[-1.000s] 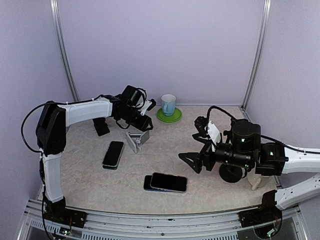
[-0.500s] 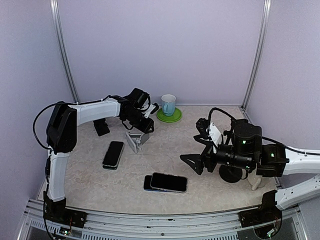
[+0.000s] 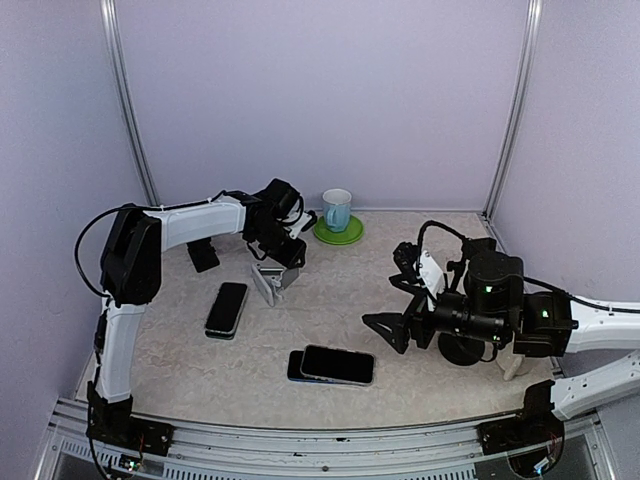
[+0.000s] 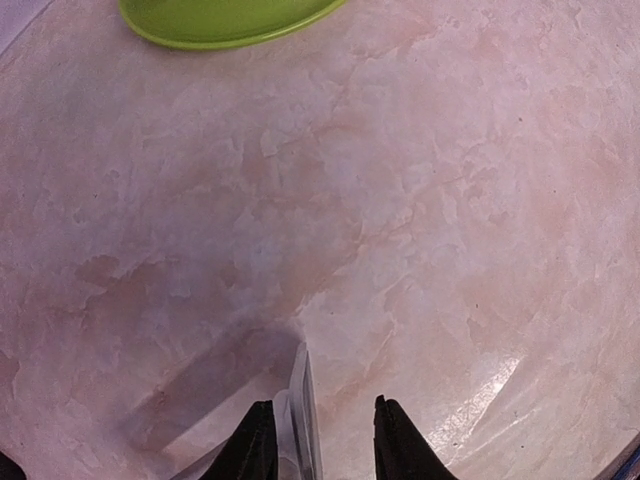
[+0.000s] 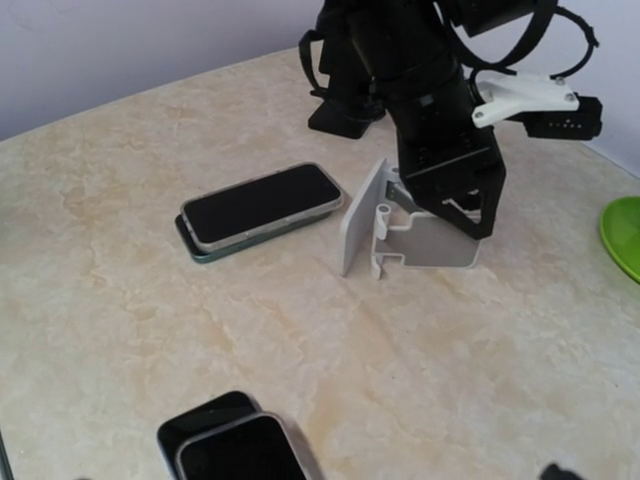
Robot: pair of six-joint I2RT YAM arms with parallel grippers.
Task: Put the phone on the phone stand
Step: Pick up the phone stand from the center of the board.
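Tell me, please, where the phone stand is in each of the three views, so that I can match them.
Top external: the phone stand is left of centre, below the green saucer.
Left wrist: only its thin plate shows, bottom centre, between the fingers.
Right wrist: the stand is right of centre.
Shared landmark: the saucer, top edge in left wrist, right edge in right wrist.

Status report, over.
Left pincer open, straddling plate of grey plastic phone stand. Right pincer open, empty. Black phones flat on table, none on stand. Only left pincer crowds stand.
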